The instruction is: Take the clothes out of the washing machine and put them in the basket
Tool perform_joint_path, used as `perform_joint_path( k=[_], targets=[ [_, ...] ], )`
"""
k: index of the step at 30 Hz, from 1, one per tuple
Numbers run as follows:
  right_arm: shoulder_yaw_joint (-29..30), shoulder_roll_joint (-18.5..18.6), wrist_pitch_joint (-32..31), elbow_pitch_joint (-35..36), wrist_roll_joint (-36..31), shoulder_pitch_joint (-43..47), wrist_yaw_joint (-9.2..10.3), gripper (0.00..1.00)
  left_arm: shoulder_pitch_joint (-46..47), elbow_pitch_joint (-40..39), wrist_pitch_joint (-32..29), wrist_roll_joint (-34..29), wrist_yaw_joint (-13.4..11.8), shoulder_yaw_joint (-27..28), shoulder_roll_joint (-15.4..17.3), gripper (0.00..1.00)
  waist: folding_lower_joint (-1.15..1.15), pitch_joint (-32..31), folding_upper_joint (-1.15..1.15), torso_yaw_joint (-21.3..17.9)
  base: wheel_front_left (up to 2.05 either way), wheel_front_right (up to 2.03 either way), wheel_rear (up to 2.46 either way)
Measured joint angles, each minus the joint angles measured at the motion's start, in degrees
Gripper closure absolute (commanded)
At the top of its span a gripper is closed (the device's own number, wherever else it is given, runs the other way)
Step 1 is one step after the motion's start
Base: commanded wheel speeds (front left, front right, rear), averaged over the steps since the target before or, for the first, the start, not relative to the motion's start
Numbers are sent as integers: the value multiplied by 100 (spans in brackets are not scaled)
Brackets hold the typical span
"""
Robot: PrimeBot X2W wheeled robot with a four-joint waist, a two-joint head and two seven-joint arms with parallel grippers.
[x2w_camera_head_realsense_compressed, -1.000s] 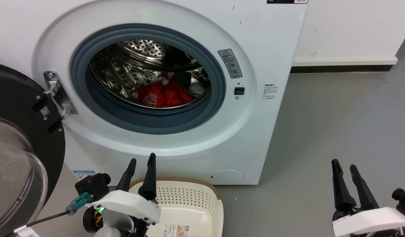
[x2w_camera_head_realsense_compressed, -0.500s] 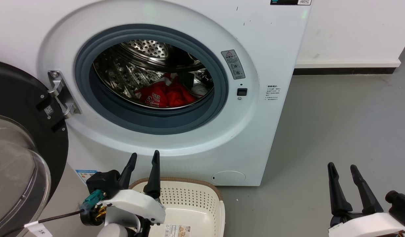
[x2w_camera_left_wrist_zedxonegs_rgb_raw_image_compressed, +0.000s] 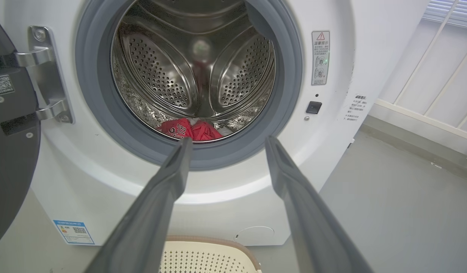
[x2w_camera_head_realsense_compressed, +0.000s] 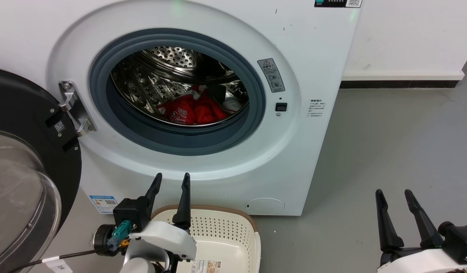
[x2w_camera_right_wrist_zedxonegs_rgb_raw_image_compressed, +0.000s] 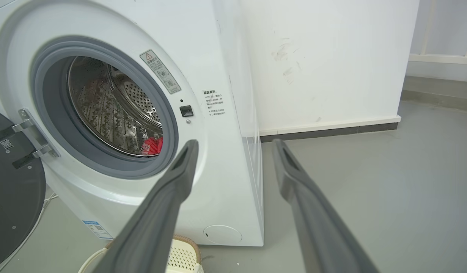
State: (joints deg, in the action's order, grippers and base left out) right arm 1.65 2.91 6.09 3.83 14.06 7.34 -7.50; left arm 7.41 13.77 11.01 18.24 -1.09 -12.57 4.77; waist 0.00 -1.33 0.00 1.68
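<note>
Large white front-loading washing machine [x2w_camera_head_realsense_compressed: 218,178], round grey-gasketed porthole [x2w_camera_head_realsense_compressed: 180,144] uncovered, black-rimmed glass door [x2w_camera_head_realsense_compressed: 36,113] swung wide open on the left-hand hinge. Low in the perforated shiny steel drum [x2w_camera_head_realsense_compressed: 150,83], towards the right: bright red soft sports clothes [x2w_camera_head_realsense_compressed: 193,112] with white lettering and trim, bunched in a heap, lower edge hidden behind the gasket's lip. On the grey floor [x2w_camera_head_realsense_compressed: 389,132] just in front of the machine's base: low cream plastic basket [x2w_camera_head_realsense_compressed: 218,227] with perforated sides, brown woven-look rim and a label sticker on the bottom.

At lower left of the head view, left end effector [x2w_camera_head_realsense_compressed: 172,176] above the basket's left side, two long dark fingers [x2w_camera_head_realsense_compressed: 184,197] pointing up towards the porthole, clearly parted, nothing between them. Seen from the left wrist, fingertips level with the porthole's lower gasket, red heap just above the left tip.

At lower right, right end effector [x2w_camera_head_realsense_compressed: 393,192] over bare floor, well apart from machine and basket, fingers likewise spread, gripping nothing.
</note>
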Motion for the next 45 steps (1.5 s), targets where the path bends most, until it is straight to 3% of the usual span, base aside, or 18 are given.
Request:
perform_joint_path(
  k=[28,45],
  targets=[
    [40,1,52,378,-1216,276,0,0,-4,68,315,-1026,-203,22,11,0,0,-42,0,129,0,0,0],
    [73,1,193,225,-1421,298,-1,0,-4,212,405,-1278,-196,99,-60,0,0,-20,0,147,0,0,0]
  ],
)
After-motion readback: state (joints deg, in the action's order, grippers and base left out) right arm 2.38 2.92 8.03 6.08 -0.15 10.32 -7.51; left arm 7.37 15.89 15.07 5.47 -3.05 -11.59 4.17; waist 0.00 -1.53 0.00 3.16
